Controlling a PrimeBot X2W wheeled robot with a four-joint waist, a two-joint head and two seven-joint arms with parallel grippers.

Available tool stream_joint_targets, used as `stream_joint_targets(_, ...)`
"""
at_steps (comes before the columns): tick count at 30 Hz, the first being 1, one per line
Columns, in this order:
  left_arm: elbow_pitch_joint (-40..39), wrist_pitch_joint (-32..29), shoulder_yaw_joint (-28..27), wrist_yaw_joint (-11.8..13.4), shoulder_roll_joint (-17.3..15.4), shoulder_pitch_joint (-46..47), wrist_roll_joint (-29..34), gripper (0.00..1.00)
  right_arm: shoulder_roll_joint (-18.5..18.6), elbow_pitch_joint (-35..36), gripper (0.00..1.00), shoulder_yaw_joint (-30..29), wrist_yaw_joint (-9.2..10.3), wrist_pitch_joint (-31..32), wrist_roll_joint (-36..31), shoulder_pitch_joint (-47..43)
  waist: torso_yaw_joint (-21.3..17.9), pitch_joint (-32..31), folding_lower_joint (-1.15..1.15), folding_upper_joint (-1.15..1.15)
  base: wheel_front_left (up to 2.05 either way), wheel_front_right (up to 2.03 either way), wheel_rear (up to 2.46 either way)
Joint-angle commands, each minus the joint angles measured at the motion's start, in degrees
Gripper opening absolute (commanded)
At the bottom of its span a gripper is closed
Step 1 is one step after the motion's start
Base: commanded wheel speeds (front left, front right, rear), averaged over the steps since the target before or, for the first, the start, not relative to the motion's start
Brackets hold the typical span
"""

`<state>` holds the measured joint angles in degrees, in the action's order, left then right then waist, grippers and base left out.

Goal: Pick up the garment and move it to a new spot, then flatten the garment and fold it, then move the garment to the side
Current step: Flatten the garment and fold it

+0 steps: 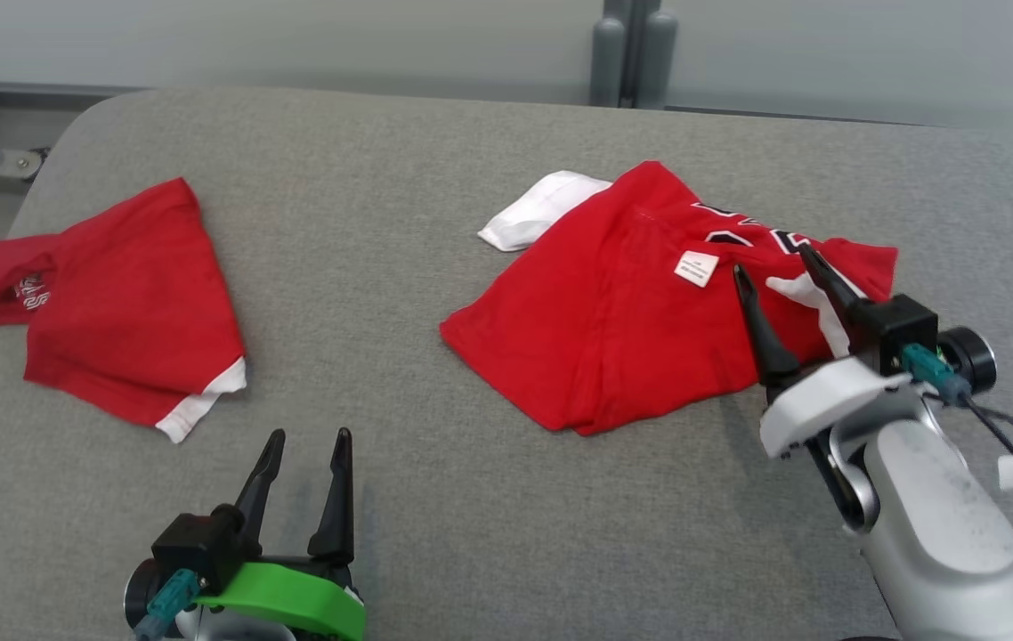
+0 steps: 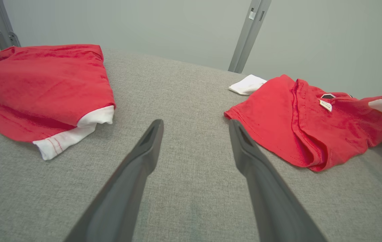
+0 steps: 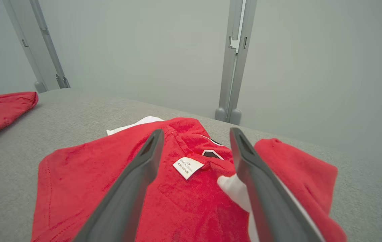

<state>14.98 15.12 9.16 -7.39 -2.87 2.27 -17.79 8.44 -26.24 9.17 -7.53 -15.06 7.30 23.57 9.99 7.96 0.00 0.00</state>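
A crumpled red garment [image 1: 613, 312] with a white sleeve, black-and-white lettering and a small white label lies right of centre on the grey padded table [image 1: 382, 223]. It shows as the garment [image 2: 288, 127] at the right of the left wrist view and as the garment [image 3: 110, 181] beneath the fingers in the right wrist view. My right gripper [image 1: 773, 263] hovers open just above its right part, near the label [image 3: 188, 167], with nothing between the fingers; I see this gripper [image 3: 196, 131] over the cloth. My left gripper [image 1: 311, 436] stands open over bare table at the front; the same gripper [image 2: 195, 123] holds nothing.
A second red garment [image 1: 124, 303] with a white cuff lies folded at the table's left side, close to the left edge; it is the garment [image 2: 40, 84] at the left of the left wrist view. Grey posts [image 1: 631, 53] stand behind the far edge.
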Motion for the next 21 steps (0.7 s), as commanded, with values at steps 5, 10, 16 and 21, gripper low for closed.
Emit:
stream_joint_targets(5,-0.8,0.0,1.6,-0.2,-0.1,2.6,-1.9,1.0,2.5,-9.1,1.0,2.8,0.08,2.2,-0.3,9.6,8.6,6.3,0.0,0.0,0.0,0.0,0.0)
stream_joint_targets(10,-1.4,0.0,3.2,-0.2,0.0,3.8,-3.7,1.0,4.5,-17.3,1.0,5.3,0.08,5.6,-0.7,16.6,12.8,9.3,0.0,0.0,0.0,0.0,0.0)
stream_joint_targets(16,-2.0,0.0,4.2,-0.2,0.0,4.3,-4.7,1.0,5.9,-24.7,1.0,7.0,0.08,7.2,-1.2,20.7,15.0,11.1,0.0,0.0,0.0,0.0,0.0)
stream_joint_targets(21,-2.6,0.0,4.1,-0.2,0.0,4.7,-4.9,1.0,5.3,-28.0,0.0,8.7,0.06,5.1,-0.1,21.1,14.5,11.2,0.0,0.0,0.0,0.0,0.0)
